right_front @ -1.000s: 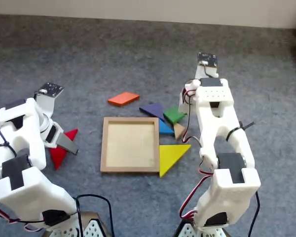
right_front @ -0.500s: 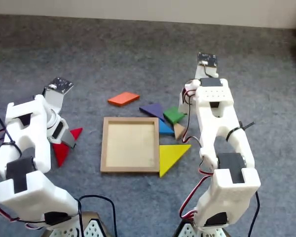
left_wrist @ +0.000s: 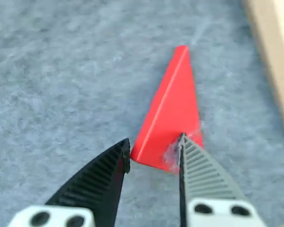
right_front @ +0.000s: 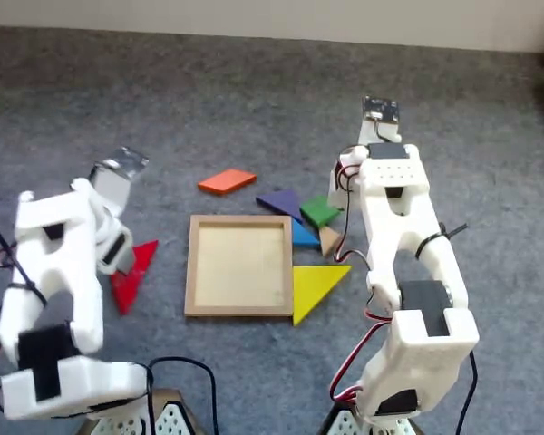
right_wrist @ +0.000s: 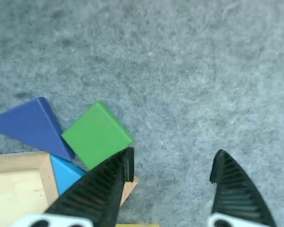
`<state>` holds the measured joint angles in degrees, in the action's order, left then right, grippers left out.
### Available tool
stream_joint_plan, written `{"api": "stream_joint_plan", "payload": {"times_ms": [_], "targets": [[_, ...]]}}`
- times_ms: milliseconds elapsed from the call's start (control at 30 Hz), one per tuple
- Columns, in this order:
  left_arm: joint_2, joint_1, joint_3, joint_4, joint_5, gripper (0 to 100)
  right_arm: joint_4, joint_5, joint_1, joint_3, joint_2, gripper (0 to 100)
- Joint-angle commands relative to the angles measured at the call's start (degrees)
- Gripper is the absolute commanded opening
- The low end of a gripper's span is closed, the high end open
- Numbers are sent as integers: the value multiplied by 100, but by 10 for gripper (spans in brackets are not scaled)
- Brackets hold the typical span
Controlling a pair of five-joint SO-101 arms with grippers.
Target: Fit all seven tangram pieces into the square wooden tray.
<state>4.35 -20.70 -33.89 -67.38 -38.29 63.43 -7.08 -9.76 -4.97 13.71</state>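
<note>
Left wrist view: left tool (left_wrist: 154, 142) closing on red triangular piece (left_wrist: 173, 109) near square wooden tray (left_wrist: 270, 61); right tool (right_wrist: 173, 163) spread apart.

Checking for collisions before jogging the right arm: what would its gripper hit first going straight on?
Probably bare carpet: the open right gripper points down at it, with the green square just beside one finger. Depth is unclear.

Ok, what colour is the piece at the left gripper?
A red triangle, clearest in left wrist view.

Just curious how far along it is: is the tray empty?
Empty. The tray shows bare wood; the yellow triangle and others lie outside it.
</note>
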Motion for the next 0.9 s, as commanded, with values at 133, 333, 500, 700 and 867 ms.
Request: {"api": "stream_joint_plan", "payload": {"times_ms": [133,333,500,700,867], "targets": [[1859,1033,-1499,-44,-35,167,-75,-9,75,22,-92,260],[2747,1464,-1930,-44,396,85,-75,-9,84,22,-101,260],[2818,1727,-1921,-62,554,53,-75,-9,84,22,-101,260],[2818,2158,-1930,-79,862,53,-75,-9,84,22,-101,260],[2818,2369,-2026,-79,897,50,-75,-9,84,22,-101,260]]}}
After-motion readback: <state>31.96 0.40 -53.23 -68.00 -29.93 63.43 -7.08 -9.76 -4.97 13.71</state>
